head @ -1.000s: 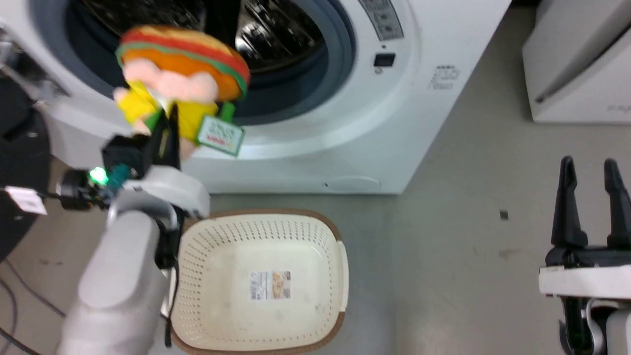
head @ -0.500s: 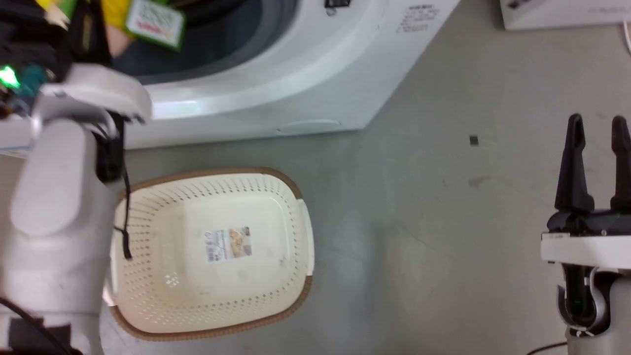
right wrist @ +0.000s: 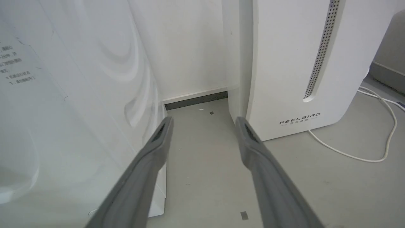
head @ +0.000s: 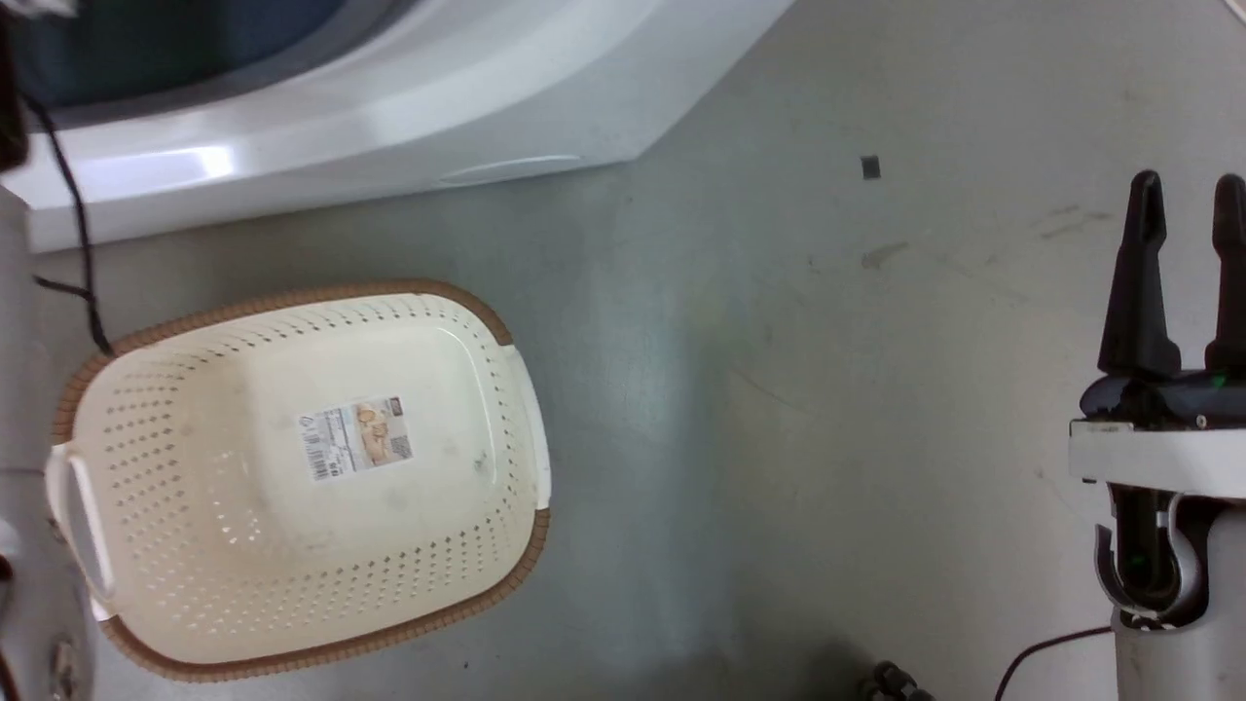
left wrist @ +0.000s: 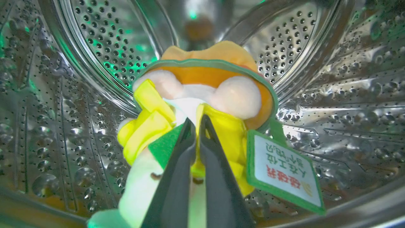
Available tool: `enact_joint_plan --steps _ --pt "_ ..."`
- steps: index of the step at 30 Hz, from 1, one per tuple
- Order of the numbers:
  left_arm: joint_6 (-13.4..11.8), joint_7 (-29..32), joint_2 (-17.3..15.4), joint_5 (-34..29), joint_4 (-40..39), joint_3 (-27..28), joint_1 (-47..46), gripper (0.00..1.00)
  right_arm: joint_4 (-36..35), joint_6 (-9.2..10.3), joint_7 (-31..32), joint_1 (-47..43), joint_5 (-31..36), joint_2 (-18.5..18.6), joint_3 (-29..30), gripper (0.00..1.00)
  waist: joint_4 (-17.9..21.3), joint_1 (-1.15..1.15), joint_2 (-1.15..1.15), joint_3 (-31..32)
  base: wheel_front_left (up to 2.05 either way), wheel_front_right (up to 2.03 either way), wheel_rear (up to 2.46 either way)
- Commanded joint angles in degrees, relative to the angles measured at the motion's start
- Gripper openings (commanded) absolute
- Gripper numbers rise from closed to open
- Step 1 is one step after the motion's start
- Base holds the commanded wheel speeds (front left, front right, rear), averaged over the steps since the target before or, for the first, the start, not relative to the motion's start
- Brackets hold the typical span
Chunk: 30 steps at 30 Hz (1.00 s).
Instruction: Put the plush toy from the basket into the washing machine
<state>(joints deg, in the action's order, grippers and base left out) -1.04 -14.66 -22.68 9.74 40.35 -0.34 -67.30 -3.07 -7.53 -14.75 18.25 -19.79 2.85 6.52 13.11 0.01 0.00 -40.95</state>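
Grey floor (head: 779,389), white appliances along it.

- One plush toy (left wrist: 205,95) was inside the steel drum (left wrist: 79,63) of the washing machine (head: 389,127), with its hat toward the drum's back. I could not tell whether it touched the drum.
- The left gripper (left wrist: 197,122) had both fingers clenched on the toy's yellow clothes, tips nearly together.
- One green-white hang tag (left wrist: 284,171) hung beside the fingers.
- One basket (head: 292,623) sat on the floor near the machine's front, with one printed label (head: 355,438) on its bottom.
- The right gripper (head: 1190,185) had its two fingers spread, grasping nothing, well apart from the basket.
- One FEELBIRD appliance (right wrist: 284,63) stood near the washer, with one white cable (right wrist: 379,126) beside it.
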Motion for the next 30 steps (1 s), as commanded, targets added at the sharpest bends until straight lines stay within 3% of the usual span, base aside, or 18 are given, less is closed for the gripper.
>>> enact_joint_plan --steps 1,5,6,7,18,27,30 --pt "-0.4 -0.3 -0.6 -0.3 0.4 0.7 -2.1 0.0 -0.4 0.04 -0.2 1.3 -0.5 0.0 -0.3 1.0 1.1 -0.01 0.0 -1.4 0.0 0.0 0.0" --pt "-0.6 -0.3 -1.0 -0.7 0.2 1.3 -4.0 0.0 -0.5 0.04 -0.2 1.7 -0.7 0.0 -0.6 1.0 1.6 -0.01 0.0 -2.4 0.0 0.0 0.0" --pt "-0.6 -0.3 -1.0 -0.7 0.0 1.6 -4.2 0.96 -0.5 0.04 -0.2 1.9 -0.7 0.0 -0.6 1.0 1.7 -0.01 0.0 -2.7 0.0 0.0 0.0" --pt "-0.7 -0.3 -1.3 -1.3 -0.4 1.5 -4.4 1.0 -0.5 0.04 -0.2 2.0 -0.8 0.0 -0.5 1.0 1.7 -0.01 0.0 -2.9 0.0 0.0 0.0" --pt "-0.3 -0.3 -0.2 -1.7 0.2 2.6 -0.6 1.0 -0.2 0.04 -0.2 1.4 0.6 0.0 0.1 1.0 -0.1 -0.01 0.0 0.3 0.0 0.0 0.0" --pt "0.3 -0.3 4.3 -2.2 -2.7 2.9 10.1 1.0 -0.3 0.04 -0.3 -0.8 3.4 0.0 -0.5 1.0 -3.4 -0.01 0.0 7.1 0.0 0.0 0.0" --pt "-0.6 -0.3 6.5 -2.7 -5.1 3.2 14.0 1.0 -0.3 0.04 -0.3 -1.8 5.1 0.0 -0.6 1.0 -4.9 -0.01 0.0 9.6 0.0 0.0 0.0"
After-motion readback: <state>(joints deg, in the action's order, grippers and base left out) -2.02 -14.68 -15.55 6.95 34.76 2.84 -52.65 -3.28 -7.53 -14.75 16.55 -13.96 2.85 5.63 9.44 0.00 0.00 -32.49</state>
